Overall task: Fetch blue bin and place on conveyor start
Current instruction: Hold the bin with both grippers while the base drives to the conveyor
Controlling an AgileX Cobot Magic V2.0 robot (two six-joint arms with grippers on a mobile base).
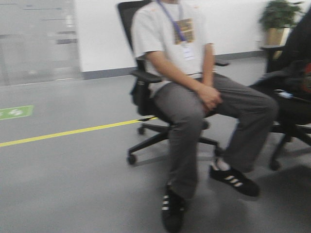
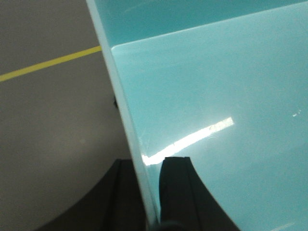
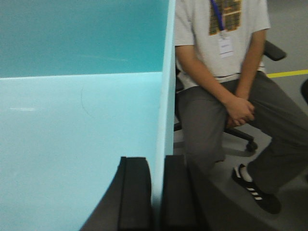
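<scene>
The blue bin (image 2: pixel 211 91) is a pale turquoise tub that fills most of the left wrist view. My left gripper (image 2: pixel 147 163) is shut on the bin's left wall, one black finger outside and one inside. The right wrist view shows the same blue bin (image 3: pixel 82 125), with my right gripper (image 3: pixel 157 161) shut on its right wall. The bin's inside looks bare. It hangs above the grey floor between both grippers. Neither the bin nor the grippers appear in the front view. The conveyor start is out of view.
A person (image 1: pixel 194 92) sits on a black office chair (image 1: pixel 146 92) straight ahead, legs stretched toward me. A second black chair (image 1: pixel 291 97) stands at the right. A yellow floor line (image 1: pixel 73 131) crosses the grey floor. A potted plant (image 1: pixel 278 19) stands by the far wall.
</scene>
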